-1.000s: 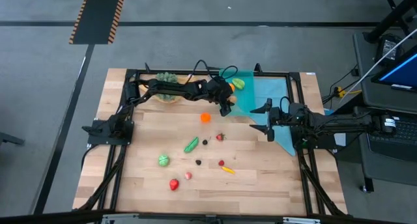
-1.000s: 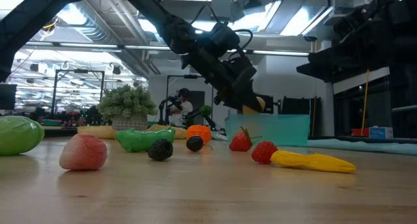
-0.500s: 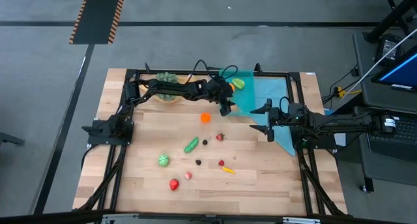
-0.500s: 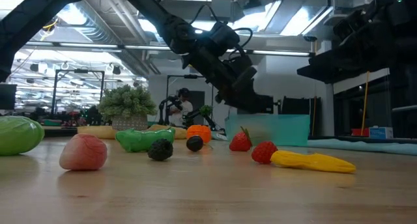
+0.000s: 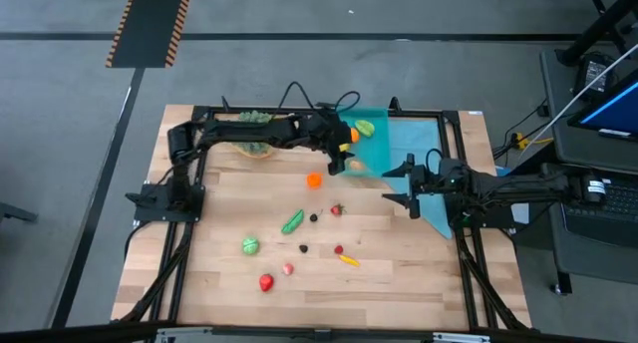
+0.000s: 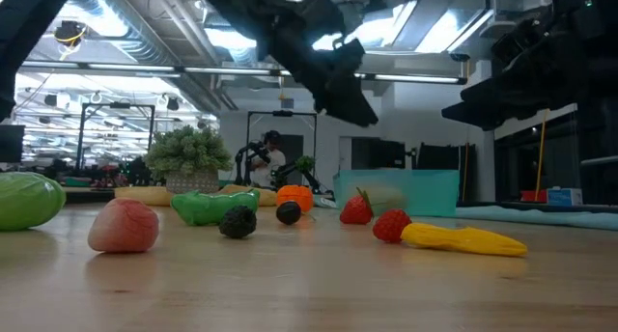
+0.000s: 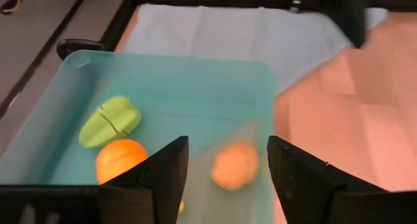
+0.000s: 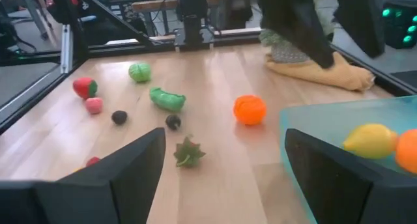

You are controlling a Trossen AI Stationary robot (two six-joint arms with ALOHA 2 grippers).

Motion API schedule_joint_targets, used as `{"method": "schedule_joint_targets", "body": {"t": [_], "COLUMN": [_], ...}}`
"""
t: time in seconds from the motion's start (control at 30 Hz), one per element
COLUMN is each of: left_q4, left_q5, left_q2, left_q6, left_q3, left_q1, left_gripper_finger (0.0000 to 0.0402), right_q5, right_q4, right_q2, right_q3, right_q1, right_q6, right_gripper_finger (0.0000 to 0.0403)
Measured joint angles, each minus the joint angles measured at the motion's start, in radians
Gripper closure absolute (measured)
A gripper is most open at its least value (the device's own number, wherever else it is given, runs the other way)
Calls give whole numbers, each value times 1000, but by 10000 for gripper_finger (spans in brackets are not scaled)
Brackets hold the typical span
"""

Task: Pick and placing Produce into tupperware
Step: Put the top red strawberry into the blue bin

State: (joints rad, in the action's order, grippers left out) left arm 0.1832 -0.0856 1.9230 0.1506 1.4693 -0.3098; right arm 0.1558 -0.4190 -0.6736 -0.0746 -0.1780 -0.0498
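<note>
The left gripper [image 5: 344, 156] hung with its jaws apart and empty above the near corner of the tupperware [image 5: 384, 144], its two dark fingers [image 7: 163, 178] framing the box from above. Inside the teal box lay four pieces of produce: a cut green piece [image 7: 109, 121], a yellow lemon, an orange fruit [image 7: 118, 159] just beside them, and a paler orange piece [image 7: 235, 165] close to the wall nearest the open table. The box sat on a light-blue cloth [image 5: 419, 149] at the table's far right. The right gripper [image 5: 407, 185] waited level over the cloth's near edge, its jaws spread wide and holding nothing. The rest of the produce lay scattered on the wooden table [image 5: 219, 233]: an orange pumpkin [image 5: 315, 180], a strawberry [image 5: 337, 209], a green pea pod [image 5: 292, 221], a dark berry [image 5: 313, 218], a round green piece [image 5: 250, 245], a second dark piece [image 5: 303, 249], a red piece [image 5: 339, 250] touching a yellow one [image 5: 349, 260], a pink piece [image 5: 287, 269] and a red one [image 5: 266, 281]. A bushy green plant [image 5: 254, 119] on a tan board stood at the far edge, beneath the left arm
</note>
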Motion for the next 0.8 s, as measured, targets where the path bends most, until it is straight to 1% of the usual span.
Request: {"method": "schedule_joint_targets", "body": {"t": [0.1,0.17,0.33,0.4,0.57,0.63,0.8], "left_q4": [-34,-68,-274,-364,-448,-455,-474], "left_q5": [0,-1,6,50,154,194,215], "left_q2": [-41,-72,-179,-232,-416,-495,-701], "left_q6": [17,12,-18,-35,-43,-43,-25], "left_q3": [-50,-107,-308,-388,-575,-644,-792], "left_q1": [18,29,61,80,131,147,149], "left_gripper_finger": [197,196,196,195,195,195,195], "right_q5": [1,2,2,3,2,2,2], "right_q4": [-2,-10,-10,-11,-25,-28,-28], "right_q2": [-13,-20,-27,-27,-27,-26,-27], "right_q3": [0,0,0,0,0,0,0], "right_q1": [13,21,39,40,40,39,39], "right_q6": [2,2,6,7,9,9,4], "right_gripper_finger": [86,86,86,86,86,86,86]}}
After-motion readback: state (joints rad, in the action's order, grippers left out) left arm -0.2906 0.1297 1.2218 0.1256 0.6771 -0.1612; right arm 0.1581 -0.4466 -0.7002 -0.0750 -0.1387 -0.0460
